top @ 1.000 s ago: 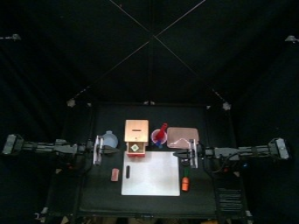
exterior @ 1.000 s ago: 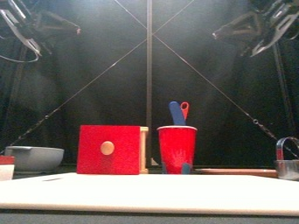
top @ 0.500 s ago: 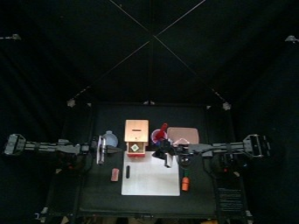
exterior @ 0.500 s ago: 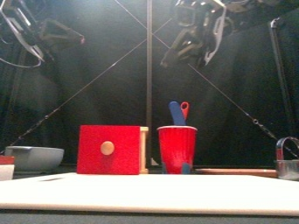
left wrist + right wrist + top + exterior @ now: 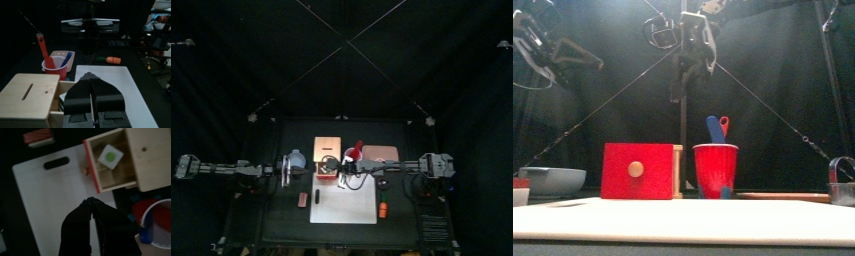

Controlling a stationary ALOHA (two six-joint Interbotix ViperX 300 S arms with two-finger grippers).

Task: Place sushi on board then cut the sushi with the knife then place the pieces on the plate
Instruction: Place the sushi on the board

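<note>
The wooden box (image 5: 329,153) stands behind the white board (image 5: 345,200), and its red-fronted drawer (image 5: 91,169) is pulled out. Inside the drawer lies a white-faced toy with a green middle (image 5: 108,155), which looks like the sushi. My right gripper (image 5: 89,201) is shut and empty; it hangs over the board's back edge just in front of the drawer (image 5: 345,172). The red cup (image 5: 716,170) holds a blue knife (image 5: 714,127) and a red knife (image 5: 724,124). A pink tray (image 5: 385,153) lies right of the cup. Left of the box, my left gripper (image 5: 92,76) rests shut.
A blue-grey bowl (image 5: 553,180) sits at the back left. A red and white toy (image 5: 302,199) lies left of the board, and an orange toy (image 5: 382,210) lies on its right edge. A metal cutter (image 5: 843,180) stands at the far right.
My right arm has swung in from the table's right side to above the open drawer. The left arm has sunk a little, and the objects have stayed put.
</note>
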